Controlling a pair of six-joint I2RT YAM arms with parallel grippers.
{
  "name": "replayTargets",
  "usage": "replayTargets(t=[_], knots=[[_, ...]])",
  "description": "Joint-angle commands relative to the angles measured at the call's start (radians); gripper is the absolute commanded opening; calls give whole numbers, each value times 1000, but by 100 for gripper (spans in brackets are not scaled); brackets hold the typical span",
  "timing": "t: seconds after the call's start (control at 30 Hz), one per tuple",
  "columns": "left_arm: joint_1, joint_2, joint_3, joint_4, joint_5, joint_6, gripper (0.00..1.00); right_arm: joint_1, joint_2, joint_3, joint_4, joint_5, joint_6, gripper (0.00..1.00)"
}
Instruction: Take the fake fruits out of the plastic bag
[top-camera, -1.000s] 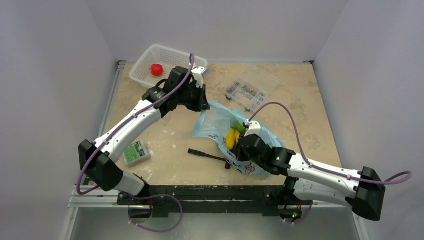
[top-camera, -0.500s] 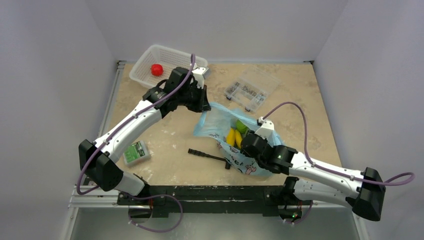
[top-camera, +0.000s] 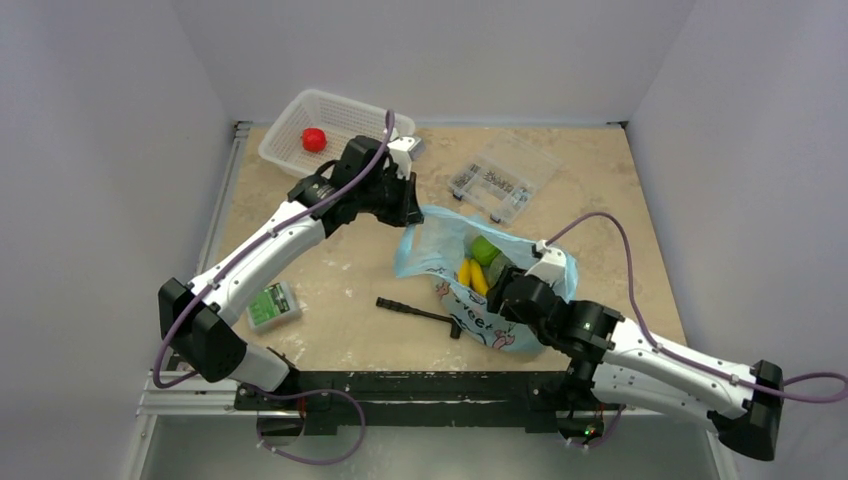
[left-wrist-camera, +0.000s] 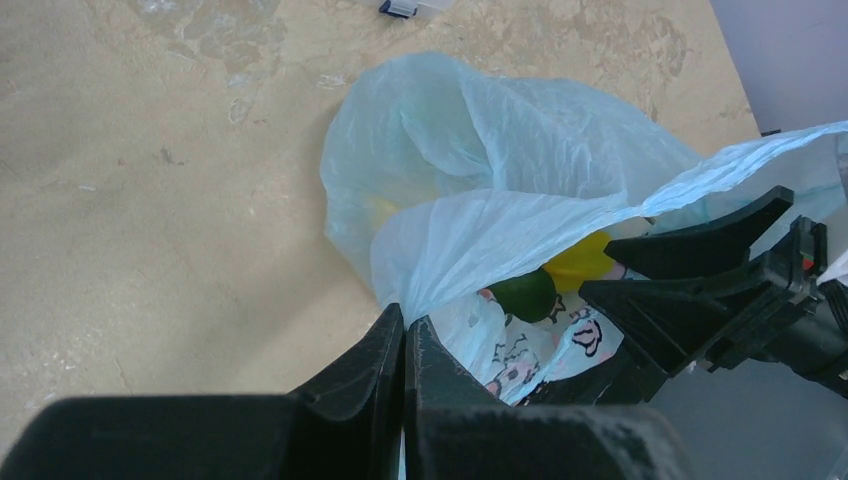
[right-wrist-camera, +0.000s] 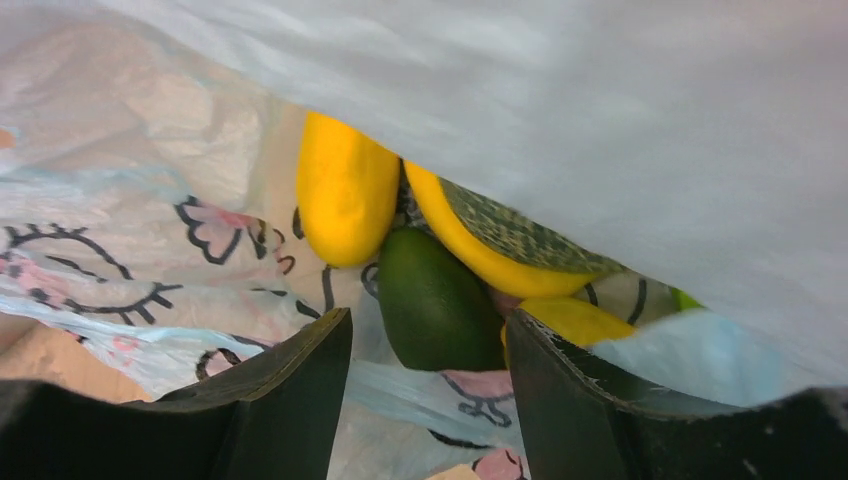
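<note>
The light-blue plastic bag (top-camera: 432, 240) lies mid-table, its mouth lifted at the far side. My left gripper (top-camera: 411, 212) is shut on the bag's upper edge (left-wrist-camera: 470, 230), pinched between the fingertips of that gripper (left-wrist-camera: 405, 328). Fake fruits lie inside: a yellow oval one (right-wrist-camera: 343, 190), a banana (right-wrist-camera: 480, 255) and a dark green one (right-wrist-camera: 435, 300). From above, yellow fruit (top-camera: 466, 273) and a green one (top-camera: 484, 249) show. My right gripper (right-wrist-camera: 430, 330) is open at the bag's mouth, its jaws either side of the dark green fruit's near end. A red fruit (top-camera: 314, 139) sits in the basket.
A white mesh basket (top-camera: 300, 112) stands at the far left, a clear compartment box (top-camera: 502, 180) at the far middle. A green-and-white box (top-camera: 273, 306) lies near the left arm. A black tool (top-camera: 418, 312) lies just left of the bag.
My right gripper has gone from shut to open, and that arm has shifted right. More of the fruits show. The left gripper still holds the bag's edge in place.
</note>
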Motion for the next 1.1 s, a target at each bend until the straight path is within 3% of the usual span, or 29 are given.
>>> replayTargets(t=[0.0, 0.2, 0.47, 0.73, 1.07], knots=[[-22, 6, 6, 14, -17, 38, 0, 2, 133, 168, 107, 25, -201, 58], [-56, 5, 5, 7, -62, 62, 0, 0, 326, 288, 222, 156, -317, 47], [-80, 3, -4, 16, -84, 55, 0, -93, 530, 365, 295, 238, -483, 44], [-65, 35, 4, -3, -78, 11, 0, -217, 616, 293, 498, 134, -664, 58], [-13, 108, 13, -2, -13, -40, 0, -259, 758, 281, 544, 79, -696, 72]])
